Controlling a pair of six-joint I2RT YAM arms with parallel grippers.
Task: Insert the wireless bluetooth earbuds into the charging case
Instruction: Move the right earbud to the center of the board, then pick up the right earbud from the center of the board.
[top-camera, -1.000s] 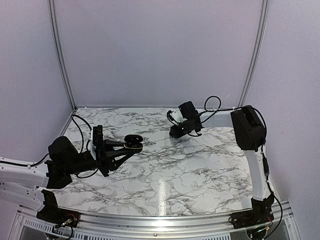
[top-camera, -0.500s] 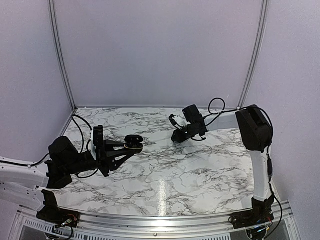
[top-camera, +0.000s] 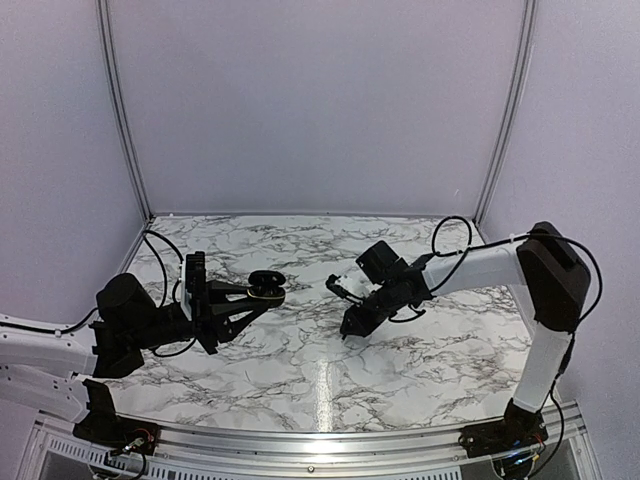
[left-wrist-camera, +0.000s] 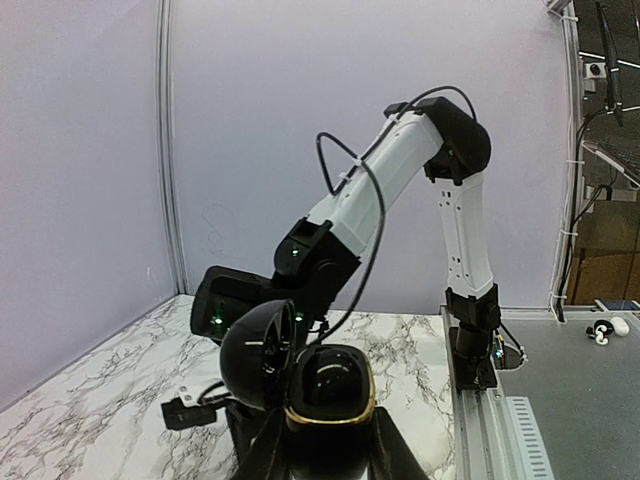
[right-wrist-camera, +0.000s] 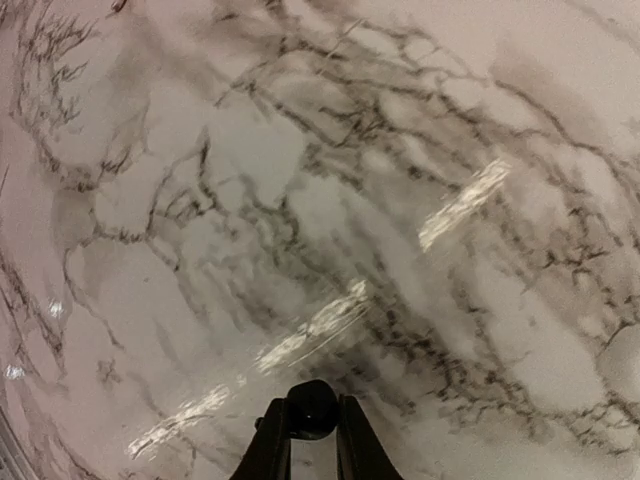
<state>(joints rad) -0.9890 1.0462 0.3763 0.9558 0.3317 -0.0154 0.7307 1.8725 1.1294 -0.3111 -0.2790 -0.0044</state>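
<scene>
Fingers of the right hand were clenched on one tiny black earbud, which sat round and glossy between their tips. Below that hand lay bare marble desk, and the earbud hung above it without touching. From above, the right hand pointed down and toward the left arm, well apart from the left hand.

The left hand was closed on the case, gripping its lower half from both sides. The case looked black with a gold rim, and its lid stood swung open on the left of the hand. The well facing up was dark and shiny, so I could not tell whether anything lay inside it. In the overhead view the case sat at the tip of the left hand, raised off the desk. Beyond the case, the white and black right arm reached across.
</scene>
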